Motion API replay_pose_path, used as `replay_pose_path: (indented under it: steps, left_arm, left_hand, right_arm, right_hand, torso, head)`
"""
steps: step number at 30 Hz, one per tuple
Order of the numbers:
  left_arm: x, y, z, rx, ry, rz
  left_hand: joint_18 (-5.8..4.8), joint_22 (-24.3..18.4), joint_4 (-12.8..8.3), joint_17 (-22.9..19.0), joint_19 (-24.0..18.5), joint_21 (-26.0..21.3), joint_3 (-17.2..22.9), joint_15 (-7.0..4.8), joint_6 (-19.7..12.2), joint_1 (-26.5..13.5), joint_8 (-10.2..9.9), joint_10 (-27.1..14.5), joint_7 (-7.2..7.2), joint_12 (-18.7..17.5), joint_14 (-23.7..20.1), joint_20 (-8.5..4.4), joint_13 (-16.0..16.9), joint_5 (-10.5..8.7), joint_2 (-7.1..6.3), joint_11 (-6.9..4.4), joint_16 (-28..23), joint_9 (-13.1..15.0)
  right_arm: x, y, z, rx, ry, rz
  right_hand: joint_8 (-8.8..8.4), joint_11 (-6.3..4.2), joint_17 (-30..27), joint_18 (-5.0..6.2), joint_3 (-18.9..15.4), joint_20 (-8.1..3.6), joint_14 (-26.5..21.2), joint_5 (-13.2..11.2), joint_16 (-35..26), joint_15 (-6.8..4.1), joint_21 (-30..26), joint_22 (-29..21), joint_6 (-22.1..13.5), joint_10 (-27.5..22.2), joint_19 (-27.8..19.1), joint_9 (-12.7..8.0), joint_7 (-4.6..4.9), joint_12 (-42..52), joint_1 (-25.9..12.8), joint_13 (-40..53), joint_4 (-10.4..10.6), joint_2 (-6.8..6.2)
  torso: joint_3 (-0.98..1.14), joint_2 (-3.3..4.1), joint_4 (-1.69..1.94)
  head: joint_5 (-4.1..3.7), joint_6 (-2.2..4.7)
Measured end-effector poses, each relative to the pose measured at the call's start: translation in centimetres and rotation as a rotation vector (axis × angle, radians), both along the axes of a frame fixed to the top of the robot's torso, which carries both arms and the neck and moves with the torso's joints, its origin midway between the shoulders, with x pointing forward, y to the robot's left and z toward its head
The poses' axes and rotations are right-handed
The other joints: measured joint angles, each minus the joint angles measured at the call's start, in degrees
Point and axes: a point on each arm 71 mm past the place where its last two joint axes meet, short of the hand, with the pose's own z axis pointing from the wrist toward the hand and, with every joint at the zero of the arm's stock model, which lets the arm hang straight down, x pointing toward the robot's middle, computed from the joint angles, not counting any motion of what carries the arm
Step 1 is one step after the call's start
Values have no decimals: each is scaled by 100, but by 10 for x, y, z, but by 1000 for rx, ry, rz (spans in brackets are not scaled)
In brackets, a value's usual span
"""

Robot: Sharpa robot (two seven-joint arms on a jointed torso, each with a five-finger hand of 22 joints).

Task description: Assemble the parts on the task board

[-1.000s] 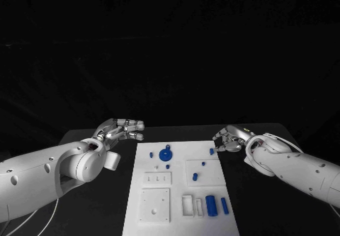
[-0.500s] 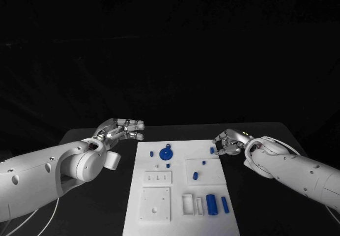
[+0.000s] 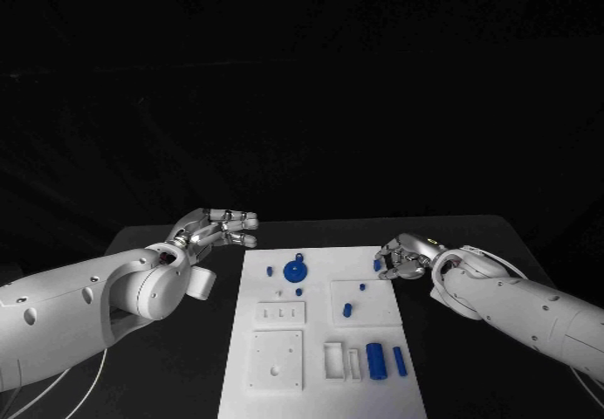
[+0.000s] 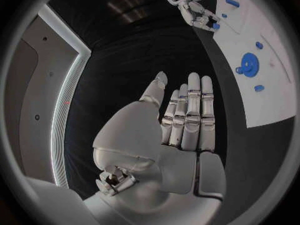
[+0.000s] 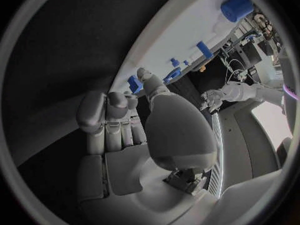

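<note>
The white task board (image 3: 321,393) lies in the middle of the black table. A blue gear (image 3: 295,271) stands near its far end, with small blue pegs around it. My right hand (image 3: 405,257) is at the board's far right edge. Its thumb and fingers are still open around a small blue peg (image 3: 378,264) there, and the right wrist view shows that peg (image 5: 133,83) between the thumb tip and the curled fingers. My left hand (image 3: 216,229) hovers past the board's far left corner, fingers straight and holding nothing (image 4: 181,120).
Two blue cylinders (image 3: 374,360) lie near the board's near right corner, next to a white slotted block (image 3: 333,362). Raised white blocks (image 3: 277,319) occupy the board's left half. Black tabletop (image 3: 478,367) flanks the board on both sides.
My right hand has drawn in a little over the board's right edge, bringing its fingertips close to the small blue peg. The left hand has not moved.
</note>
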Motion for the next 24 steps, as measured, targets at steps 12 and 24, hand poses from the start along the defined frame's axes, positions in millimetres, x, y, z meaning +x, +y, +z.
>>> replay_pose_path:
  steps: [12,24]
  left_arm:
    - [0,0,0,0,0,-1]
    - [0,0,0,0,1,-4]
  left_hand:
    - [0,-7,0,0,0,0,0,0,0,0,0,0,0,0,0,0,0,0,0,0,0,0]
    - [0,-6,0,0,0,0,0,0,0,0,0,0,0,0,0,0,-1,0,0,0,0,0]
  right_arm:
    - [2,5,-4,11,4,-2]
    - [3,8,-9,20,10,-4]
  right_hand:
    - [0,0,53,1,537,0,1,-223,32,0,35,0,150,1,0,0,-7,67,-204,40,70,113]
    - [0,0,58,0,750,0,1,-377,32,0,34,-1,209,1,0,1,-16,90,-228,47,107,137]
  torso:
    - [-1,-5,-4]
    - [0,-9,-9]
  head:
    - [14,-29]
    - [29,-43]
